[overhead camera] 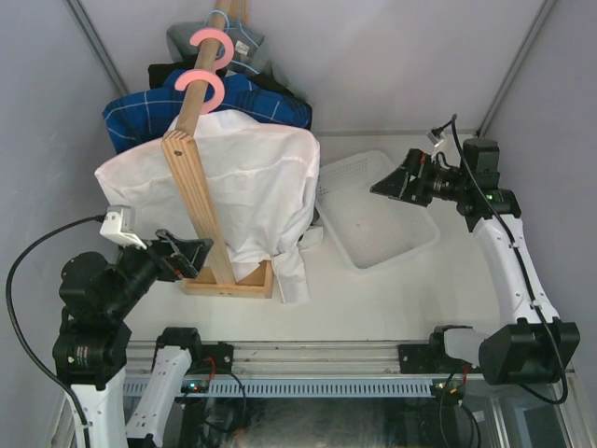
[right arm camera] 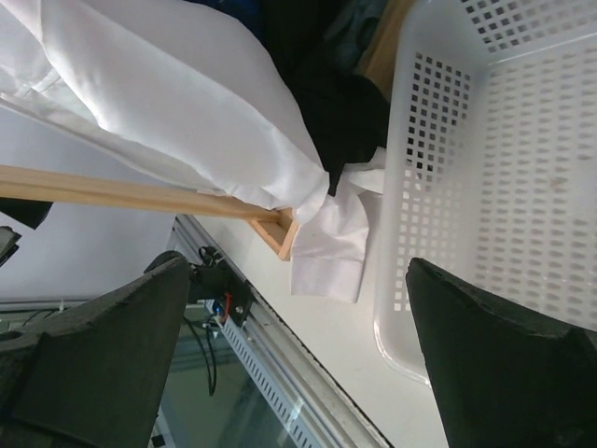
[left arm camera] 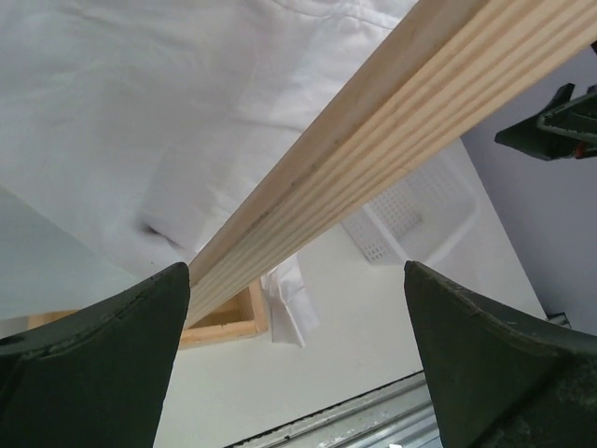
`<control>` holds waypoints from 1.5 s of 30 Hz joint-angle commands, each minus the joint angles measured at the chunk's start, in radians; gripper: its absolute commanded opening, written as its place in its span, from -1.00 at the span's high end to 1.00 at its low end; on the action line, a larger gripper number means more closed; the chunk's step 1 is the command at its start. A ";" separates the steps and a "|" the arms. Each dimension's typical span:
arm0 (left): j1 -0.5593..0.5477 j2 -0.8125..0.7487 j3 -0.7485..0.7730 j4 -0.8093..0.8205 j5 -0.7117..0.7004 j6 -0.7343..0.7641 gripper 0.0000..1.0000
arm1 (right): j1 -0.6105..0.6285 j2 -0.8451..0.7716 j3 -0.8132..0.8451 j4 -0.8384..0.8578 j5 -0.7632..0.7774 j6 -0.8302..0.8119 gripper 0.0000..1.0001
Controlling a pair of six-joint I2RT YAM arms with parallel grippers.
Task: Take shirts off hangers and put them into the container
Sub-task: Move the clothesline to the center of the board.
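With my left gripper and right gripper both spread wide and holding nothing, I should pinch shoulder cloth of the white shirt at centre frame (frontmost on the wooden rack), never wood, then carry it right to the container.

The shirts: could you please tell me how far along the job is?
Nothing done yet: the basket is empty. The white shirt, plaid shirt, black shirt and grey shirt all hang on the rack. Nothing is in hand: left hand and right hand are open and empty. All four are left.
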 commanded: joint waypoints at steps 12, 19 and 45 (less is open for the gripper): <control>-0.587 0.146 -0.011 0.108 -0.970 -0.127 -1.00 | 0.048 0.054 0.000 0.081 0.007 0.069 -0.99; -0.594 0.194 0.005 0.080 -1.249 -0.201 -1.00 | 0.047 0.062 0.000 0.080 0.005 0.056 -0.99; -0.188 0.089 0.099 -0.129 -1.178 -0.208 -1.00 | 0.012 0.085 0.000 0.038 -0.047 0.022 -0.99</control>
